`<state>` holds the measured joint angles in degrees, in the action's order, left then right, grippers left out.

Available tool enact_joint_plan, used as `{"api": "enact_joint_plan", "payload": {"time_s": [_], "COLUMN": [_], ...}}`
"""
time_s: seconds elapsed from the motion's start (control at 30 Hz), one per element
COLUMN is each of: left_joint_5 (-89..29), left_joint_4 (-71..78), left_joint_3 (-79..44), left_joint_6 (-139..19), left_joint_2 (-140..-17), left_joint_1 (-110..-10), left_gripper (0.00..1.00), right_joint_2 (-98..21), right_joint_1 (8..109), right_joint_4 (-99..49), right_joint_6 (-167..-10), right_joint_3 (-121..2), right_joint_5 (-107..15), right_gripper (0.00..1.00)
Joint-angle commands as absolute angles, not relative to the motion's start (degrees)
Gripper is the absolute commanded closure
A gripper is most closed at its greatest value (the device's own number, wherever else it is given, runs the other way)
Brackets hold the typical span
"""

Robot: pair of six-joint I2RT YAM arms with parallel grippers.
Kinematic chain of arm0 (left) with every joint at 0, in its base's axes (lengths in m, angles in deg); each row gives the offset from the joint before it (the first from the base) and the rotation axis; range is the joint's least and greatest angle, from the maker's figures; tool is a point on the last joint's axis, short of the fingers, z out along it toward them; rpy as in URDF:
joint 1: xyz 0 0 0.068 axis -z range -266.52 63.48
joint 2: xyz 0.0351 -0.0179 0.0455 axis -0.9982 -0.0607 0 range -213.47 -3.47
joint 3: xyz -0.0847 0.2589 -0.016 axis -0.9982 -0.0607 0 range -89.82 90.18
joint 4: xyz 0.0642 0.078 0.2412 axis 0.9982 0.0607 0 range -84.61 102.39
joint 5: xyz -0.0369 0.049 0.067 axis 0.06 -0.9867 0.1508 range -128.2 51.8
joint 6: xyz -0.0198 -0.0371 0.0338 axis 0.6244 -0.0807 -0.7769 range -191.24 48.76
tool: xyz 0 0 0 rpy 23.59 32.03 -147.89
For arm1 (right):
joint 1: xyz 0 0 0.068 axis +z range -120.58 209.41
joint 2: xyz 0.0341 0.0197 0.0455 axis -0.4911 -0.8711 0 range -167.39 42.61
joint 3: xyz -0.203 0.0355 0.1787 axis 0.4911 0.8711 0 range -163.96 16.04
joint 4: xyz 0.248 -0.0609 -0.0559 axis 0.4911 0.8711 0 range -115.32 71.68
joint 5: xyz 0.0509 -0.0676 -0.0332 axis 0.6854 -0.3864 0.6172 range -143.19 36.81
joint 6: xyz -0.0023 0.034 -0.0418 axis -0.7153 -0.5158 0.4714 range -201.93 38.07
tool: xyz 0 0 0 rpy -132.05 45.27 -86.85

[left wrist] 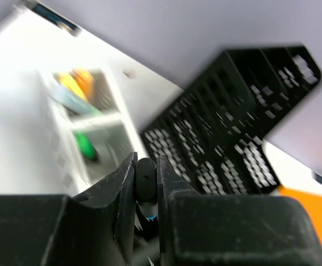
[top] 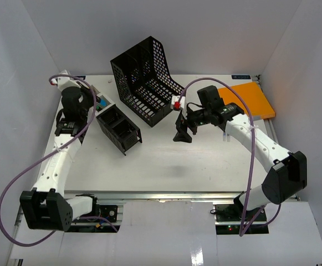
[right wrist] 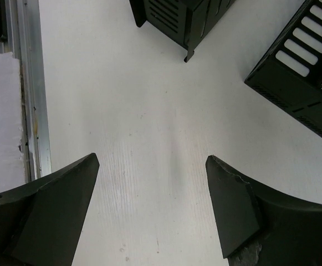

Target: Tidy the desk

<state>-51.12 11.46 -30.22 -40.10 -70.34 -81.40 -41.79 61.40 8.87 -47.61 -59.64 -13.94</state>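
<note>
Left pincer [left wrist: 146, 163] clamps a slim black cylindrical pen-like object [left wrist: 146, 184], with a black perforated plastic file rack [left wrist: 233, 122] beyond it. Right pincer [right wrist: 149, 183] gapes wide and empty; the large flat white desk [right wrist: 149, 100] lies directly beneath it, with a small black slotted box [right wrist: 177, 19] ahead.

Plain white back wall [top: 166, 27], left wall [top: 11, 100] and right wall [top: 310, 83] box the scene in. Light is even, shadows soft. Along the near edge runs a white board [top: 166, 233].
</note>
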Motion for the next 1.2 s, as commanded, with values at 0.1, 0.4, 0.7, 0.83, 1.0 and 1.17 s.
{"api": "enact_joint_plan", "payload": {"time_s": [0.1,0.4,0.7,0.83,1.0,1.17], "left_joint_5": [-45.79,-42.02,-35.72,-32.76,-26.99,-19.31], "left_joint_4": [9.24,7.38,6.72,5.81,3.51,0.8], "left_joint_3": [-21.22,-16.47,-19.88,-22.84,-29.22,-39.89], "left_joint_6": [-49.68,-49.88,-50.6,-51.73,-50.11,-44.63], "left_joint_2": [-84.19,-94.96,-93.34,-88.57,-78.61,-65.04], "left_joint_1": [-89.39,-89.68,-89.68,-89.6,-89.68,-89.61], "left_gripper": [1.0,0.99,0.21,0.16,0.12,0.11], "right_joint_2": [-39.95,-38.32,-41.06,-39.77,-42.95,-52.64], "right_joint_1": [57.12,50.04,40.23,36.23,33.98,30.83], "right_joint_4": [8.17,8.32,3.81,2.36,2.34,2.41], "right_joint_6": [-44.32,-43.42,-67.19,-75.14,-78.56,-78.4], "right_joint_3": [-56.02,-54.41,-52.12,-48.66,-48.01,-52.89], "right_joint_5": [-9.96,-8.71,-34.35,-43.74,-52.32,-55.06], "right_gripper": [0.16,0.16,0.2,0.29,0.39,0.61]}}
